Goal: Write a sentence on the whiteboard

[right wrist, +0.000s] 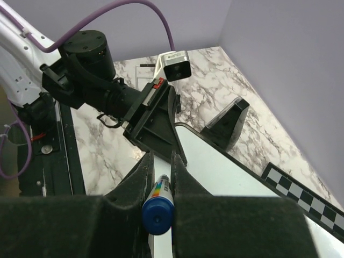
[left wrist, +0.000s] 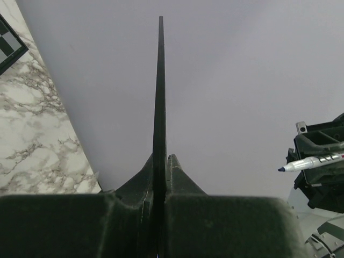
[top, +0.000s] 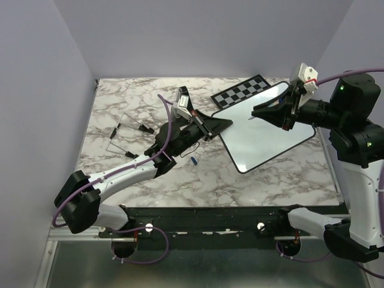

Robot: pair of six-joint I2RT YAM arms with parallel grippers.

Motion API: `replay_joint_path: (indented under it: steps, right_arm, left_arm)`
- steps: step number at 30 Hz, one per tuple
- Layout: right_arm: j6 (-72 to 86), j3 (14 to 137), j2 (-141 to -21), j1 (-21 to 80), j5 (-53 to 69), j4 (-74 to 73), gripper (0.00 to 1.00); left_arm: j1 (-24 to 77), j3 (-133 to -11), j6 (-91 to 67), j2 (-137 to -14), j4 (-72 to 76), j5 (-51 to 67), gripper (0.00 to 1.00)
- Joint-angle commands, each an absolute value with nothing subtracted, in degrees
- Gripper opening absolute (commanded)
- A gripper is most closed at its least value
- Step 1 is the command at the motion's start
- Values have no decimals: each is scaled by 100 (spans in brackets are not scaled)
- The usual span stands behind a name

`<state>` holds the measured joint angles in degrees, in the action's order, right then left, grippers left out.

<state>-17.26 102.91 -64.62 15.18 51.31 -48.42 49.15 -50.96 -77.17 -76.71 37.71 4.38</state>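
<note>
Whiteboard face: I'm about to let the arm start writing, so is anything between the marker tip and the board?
Nothing visible does. The marker, held by the right gripper, points at the whiteboard across open air. The left gripper clamps the board's left edge, off to the side of the tip.

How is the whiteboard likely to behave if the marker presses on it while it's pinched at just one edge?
Probably stiff: the whiteboard shows a straight, thin edge with no sag where it is pinched in the left gripper. With a glossy face and a hold on one edge only, it could pivot or slide under the marker. It looks thin, so it is likely light.
</note>
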Motion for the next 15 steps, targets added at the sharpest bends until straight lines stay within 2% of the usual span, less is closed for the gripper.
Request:
replay_joint_path:
  steps: [1, 11, 15]
  right_arm:
    - [-2074, 10257, -6381, 1415, 5493, -5176, 1]
    - [-2557, 10520, -6495, 1406, 5379, -5518, 1]
    - [-2453, 10319, -6513, 1406, 5870, -5388, 0]
  left_arm:
    - [4913, -4984, -7901, -7462, 4650, 158, 0]
    - [4948, -5089, -7682, -7155, 3806, 132, 0]
    - [4948, -5071, -7655, -7145, 3832, 255, 0]
